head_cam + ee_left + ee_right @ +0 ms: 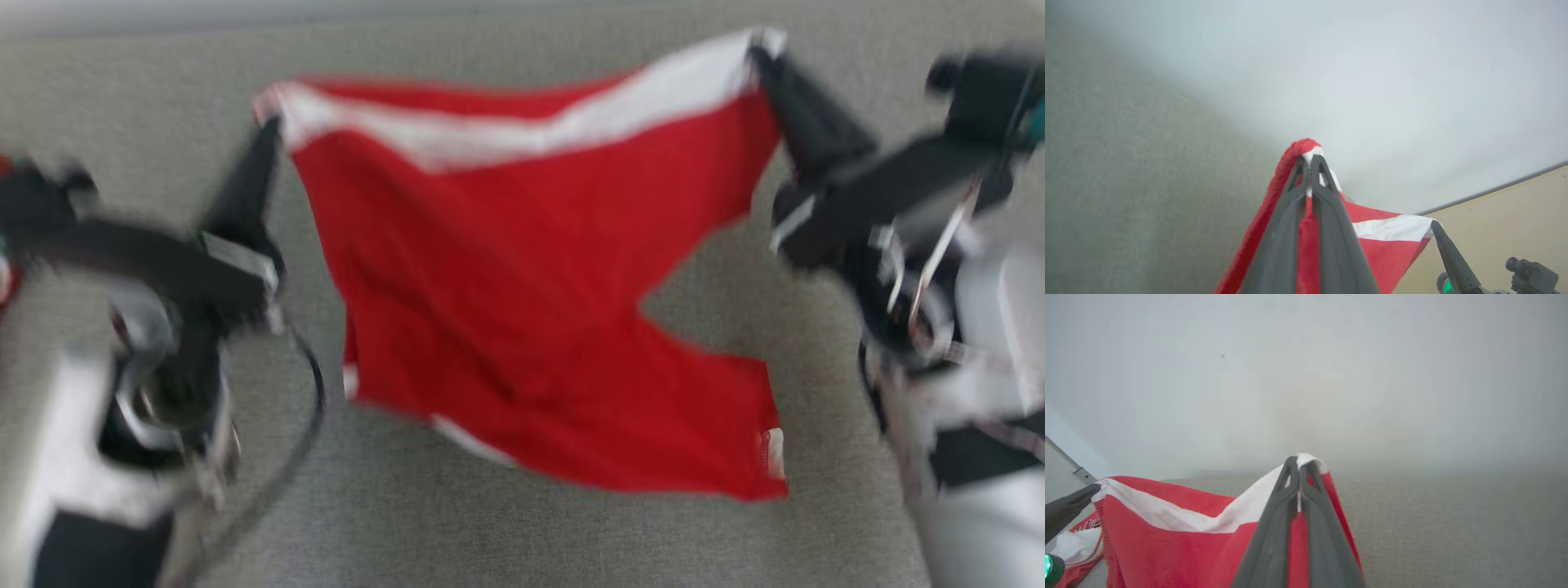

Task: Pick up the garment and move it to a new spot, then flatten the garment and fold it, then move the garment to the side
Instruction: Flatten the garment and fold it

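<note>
Spread wide, tilted inward toward each other. Left gripper [272, 131] and right gripper [758, 55] each clamped on a corner of red cloth garment with white band [522, 294], stretched between them over grey woven surface [490, 539].

Head view: above and behind both arms, facing forward and down on the grey fabric surface [522, 539].
Left wrist view: close behind the left gripper [1309, 161], looking along its fingers to the far pale wall [1372, 81].
Right wrist view: close behind the right gripper [1299, 463], facing that wall too.
Shared: all three take in the white-banded far edge of the red garment [522, 286]; each wrist view catches the other gripper's tip.
</note>
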